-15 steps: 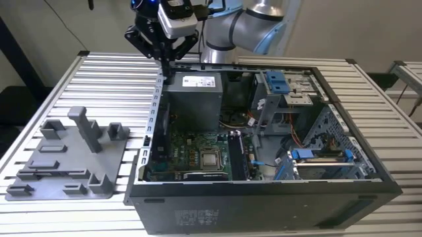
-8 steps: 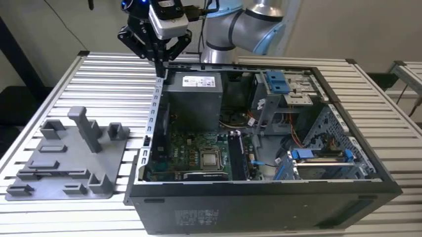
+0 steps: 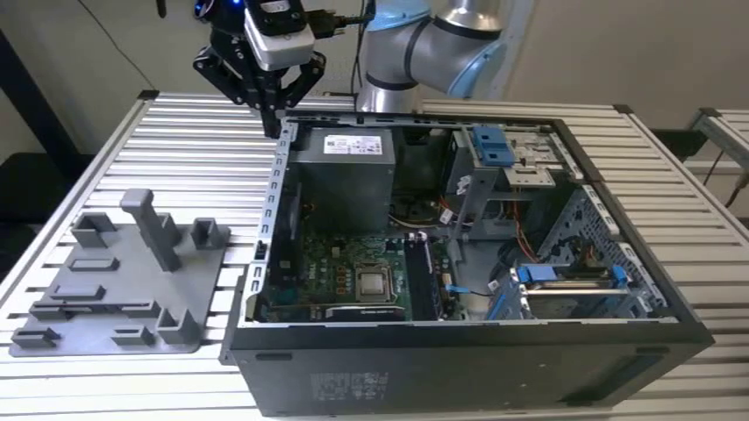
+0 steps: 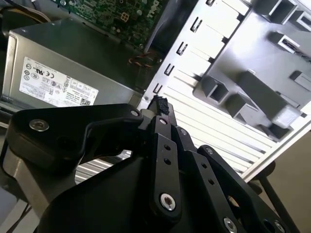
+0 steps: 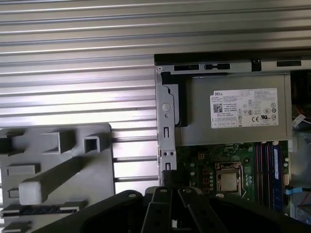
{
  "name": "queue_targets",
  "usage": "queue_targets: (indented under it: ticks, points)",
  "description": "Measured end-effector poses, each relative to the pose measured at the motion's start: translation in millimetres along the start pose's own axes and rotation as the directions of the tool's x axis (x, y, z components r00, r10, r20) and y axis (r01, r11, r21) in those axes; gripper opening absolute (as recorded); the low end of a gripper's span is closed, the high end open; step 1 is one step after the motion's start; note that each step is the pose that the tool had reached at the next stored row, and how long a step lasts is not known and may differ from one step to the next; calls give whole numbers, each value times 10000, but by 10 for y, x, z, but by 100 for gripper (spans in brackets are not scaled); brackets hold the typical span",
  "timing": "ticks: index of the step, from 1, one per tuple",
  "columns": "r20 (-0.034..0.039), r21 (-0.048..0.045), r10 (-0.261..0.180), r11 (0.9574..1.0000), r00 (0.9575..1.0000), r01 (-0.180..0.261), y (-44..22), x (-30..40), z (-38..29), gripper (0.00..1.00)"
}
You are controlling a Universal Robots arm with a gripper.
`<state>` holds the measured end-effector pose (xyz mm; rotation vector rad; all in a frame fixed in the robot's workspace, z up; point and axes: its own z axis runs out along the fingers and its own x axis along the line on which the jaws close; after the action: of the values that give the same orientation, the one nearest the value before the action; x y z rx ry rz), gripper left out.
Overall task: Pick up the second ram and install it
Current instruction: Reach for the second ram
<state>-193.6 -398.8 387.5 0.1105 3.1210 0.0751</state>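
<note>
Claw first: your black linkage claw (image 3: 273, 130) hangs point-down over the far corner of the open black computer case (image 3: 279, 189), on the exterior view's left, just above the grey boxy power supply (image 3: 339, 175). Its fingers meet at the tips, and nothing appears pinched between them in the second wrist view, so treat it as empty. The second ram, a thin dark navy-black memory stick (image 5: 41, 209), seems to be the dark strip lying flat in a long slot of the grey plastic holder tray with upright posts (image 5: 97, 172). The slot probably keeps it on a known line for a clean pinch. That tray sits on the silver slatted metal table (image 3: 199, 149) beside the case, well apart from the claw. Inside the case the green motherboard (image 3: 339, 263) lies face-up with its long memory slots (image 5: 265, 170) exposed, so a stick can go straight down
</note>
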Motion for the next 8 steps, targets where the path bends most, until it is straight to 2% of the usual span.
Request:
queue_targets:
  ticks: [8]
  points:
    - [0, 0, 0, 10000, 10000, 0, -12, 169, 3, 11]
